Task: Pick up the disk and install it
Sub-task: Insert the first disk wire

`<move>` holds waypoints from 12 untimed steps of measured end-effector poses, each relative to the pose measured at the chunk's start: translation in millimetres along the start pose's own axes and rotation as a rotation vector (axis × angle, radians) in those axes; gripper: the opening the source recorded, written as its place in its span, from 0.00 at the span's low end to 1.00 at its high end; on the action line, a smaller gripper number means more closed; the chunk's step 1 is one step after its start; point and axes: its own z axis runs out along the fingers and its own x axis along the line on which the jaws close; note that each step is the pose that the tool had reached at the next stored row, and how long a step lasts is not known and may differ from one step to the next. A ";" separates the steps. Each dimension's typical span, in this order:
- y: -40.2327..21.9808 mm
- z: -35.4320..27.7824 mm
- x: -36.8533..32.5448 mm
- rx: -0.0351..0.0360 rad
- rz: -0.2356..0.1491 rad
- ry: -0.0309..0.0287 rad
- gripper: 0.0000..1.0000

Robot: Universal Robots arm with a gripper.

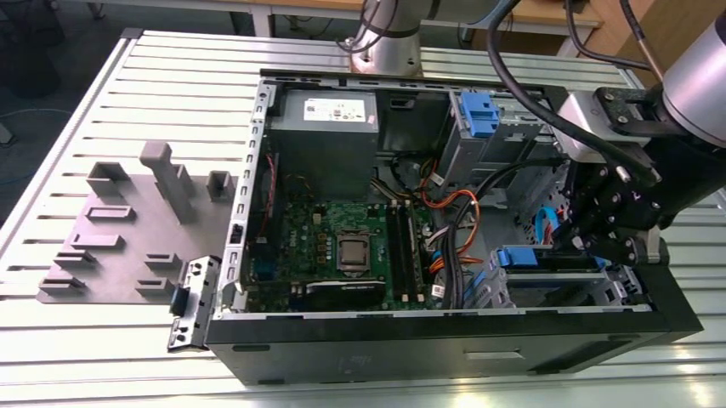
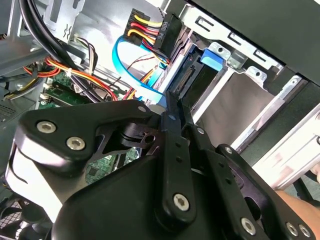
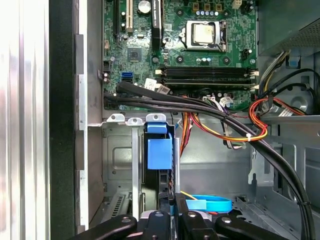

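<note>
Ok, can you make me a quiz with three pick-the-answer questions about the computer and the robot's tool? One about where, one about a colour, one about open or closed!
1. Where is the tool?
A. high up, far away from the computer
B. inside the computer, at the metal cage
C. underneath the computer

2. What colour is the plastic frame on the disk?
A. red
B. blue
C. green

3. Is the computer open or closed?
A. open
B. closed
C. wrapped in a box

Answers:
1 B, the first wrist view shows the tool right at the cage.
2 B, the frame looks bright blue in both wrist views.
3 A, the green circuit board lies in plain sight.
</note>
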 end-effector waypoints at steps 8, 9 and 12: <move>0.1 1.6 0.7 0.0000 0.000 0.0001 0.16; 0.1 1.6 0.7 0.0000 0.000 0.0002 0.16; 0.1 2.4 0.7 0.0000 0.000 -0.0004 0.16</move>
